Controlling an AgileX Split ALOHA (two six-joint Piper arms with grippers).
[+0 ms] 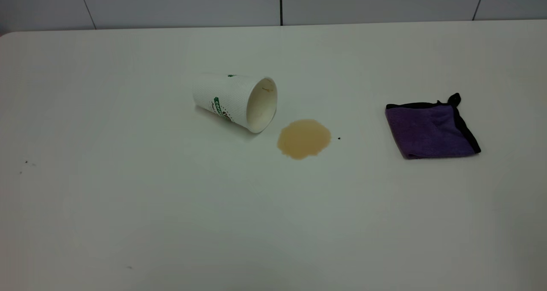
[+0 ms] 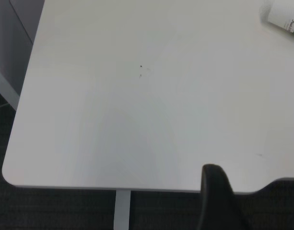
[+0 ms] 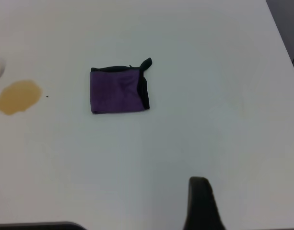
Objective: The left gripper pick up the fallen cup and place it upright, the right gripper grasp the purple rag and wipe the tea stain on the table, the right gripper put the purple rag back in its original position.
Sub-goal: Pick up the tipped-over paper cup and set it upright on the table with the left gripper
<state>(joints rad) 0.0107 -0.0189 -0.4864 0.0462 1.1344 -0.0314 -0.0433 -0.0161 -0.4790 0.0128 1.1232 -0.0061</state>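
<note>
A white paper cup (image 1: 233,101) with green print lies on its side at the table's middle, its open mouth facing a tan tea stain (image 1: 304,138) just to its right. The folded purple rag (image 1: 429,130) with black edging lies flat further right. Neither gripper shows in the exterior view. In the left wrist view a dark part of my left gripper (image 2: 215,196) hangs over the table's near edge, far from the cup (image 2: 285,17). In the right wrist view my right gripper (image 3: 199,203) sits well short of the rag (image 3: 119,90) and the stain (image 3: 18,97).
The white table (image 1: 128,205) carries a few small dark specks (image 1: 26,163). A grey panelled wall (image 1: 273,2) runs behind the far edge. The table's corner and leg (image 2: 122,211) show in the left wrist view.
</note>
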